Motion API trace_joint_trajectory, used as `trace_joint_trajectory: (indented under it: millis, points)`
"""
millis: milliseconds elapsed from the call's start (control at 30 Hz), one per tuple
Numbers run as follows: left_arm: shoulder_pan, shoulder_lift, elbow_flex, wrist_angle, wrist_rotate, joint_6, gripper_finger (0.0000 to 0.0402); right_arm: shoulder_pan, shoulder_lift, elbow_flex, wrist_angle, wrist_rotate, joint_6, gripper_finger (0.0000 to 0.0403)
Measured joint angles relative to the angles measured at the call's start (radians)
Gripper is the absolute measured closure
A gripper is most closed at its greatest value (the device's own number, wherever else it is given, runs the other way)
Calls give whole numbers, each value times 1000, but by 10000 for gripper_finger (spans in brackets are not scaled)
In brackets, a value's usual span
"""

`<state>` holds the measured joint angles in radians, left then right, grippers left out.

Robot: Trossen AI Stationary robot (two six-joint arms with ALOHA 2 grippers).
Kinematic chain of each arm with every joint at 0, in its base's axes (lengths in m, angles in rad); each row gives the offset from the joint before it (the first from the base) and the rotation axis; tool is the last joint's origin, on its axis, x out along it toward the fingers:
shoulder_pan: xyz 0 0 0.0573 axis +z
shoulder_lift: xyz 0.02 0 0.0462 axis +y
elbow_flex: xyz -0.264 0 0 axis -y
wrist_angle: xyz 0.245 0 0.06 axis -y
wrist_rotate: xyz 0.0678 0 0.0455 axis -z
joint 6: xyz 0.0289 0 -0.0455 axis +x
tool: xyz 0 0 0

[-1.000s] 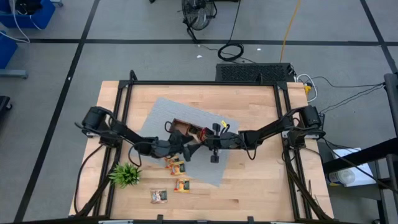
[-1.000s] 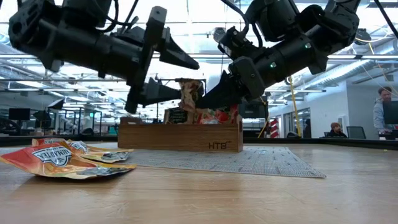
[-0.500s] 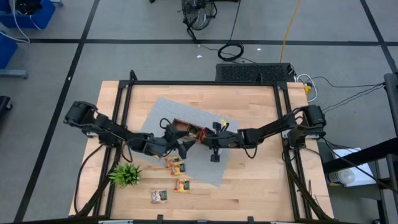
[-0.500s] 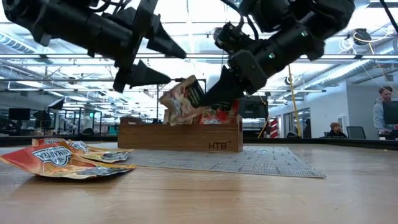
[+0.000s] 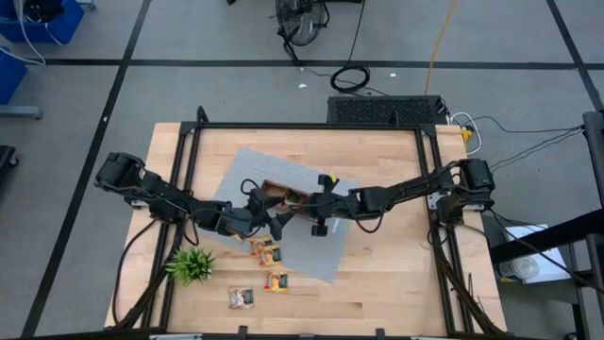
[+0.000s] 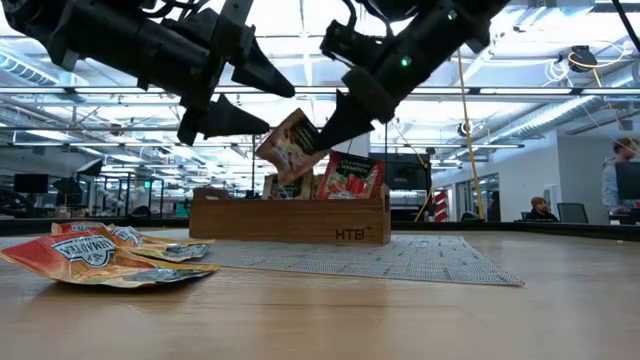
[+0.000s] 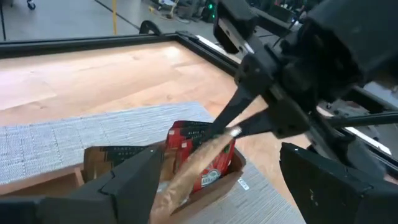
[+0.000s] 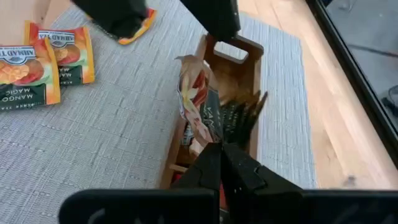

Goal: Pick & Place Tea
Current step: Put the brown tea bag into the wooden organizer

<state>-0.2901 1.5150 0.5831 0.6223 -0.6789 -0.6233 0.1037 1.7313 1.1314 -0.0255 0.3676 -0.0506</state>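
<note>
My right gripper (image 6: 330, 128) is shut on a pale and red tea sachet (image 6: 295, 146) that hangs tilted above the brown wooden tray (image 6: 290, 222). In the high view this gripper (image 5: 302, 201) is over the tray (image 5: 286, 195). A red sachet (image 6: 350, 176) stands upright in the tray beside dark ones. My left gripper (image 6: 282, 110) is open, level with the held sachet on its left, apart from it; in the high view it (image 5: 276, 220) sits near the tray's near side. Four more sachets (image 5: 265, 250) lie on the mat and table. My right gripper pinches the sachet between its two shut fingers at one edge (image 8: 209, 140), the upper right edge (image 6: 322, 134) in the low view. The fingers slant down at it from the table's right. The sachet is lifted clear above the tray, tilted, hanging below the fingertips.
A grey woven mat (image 5: 241, 175) lies under the tray. A small green spiky plant (image 5: 191, 264) stands near the table's near-left corner. Orange-yellow sachets (image 8: 37, 62) lie on the mat beside the tray. People sit in the room beyond the table (image 6: 615, 180).
My left gripper drew back from the sachet toward the table's left and rose a little. My right gripper, shut on the sachet, rose. The sachet went from upright at the tray to tilted and lifted clear above it.
</note>
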Motion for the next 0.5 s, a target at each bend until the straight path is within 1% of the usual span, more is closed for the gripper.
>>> trace_joint_trajectory:
  millis: [133, 400, 500]
  points:
    - [0, 0, 0, 2, -3, 25, 78, -19, 0, 16, -60, -3, 32, 403]
    - [0, 0, 0, 8, -3, 69, 78, -33, 51, 18, -55, -5, 70, 403]
    - [0, 0, 0, 9, -3, 79, 78, -33, 55, 18, -79, -5, 86, 403]
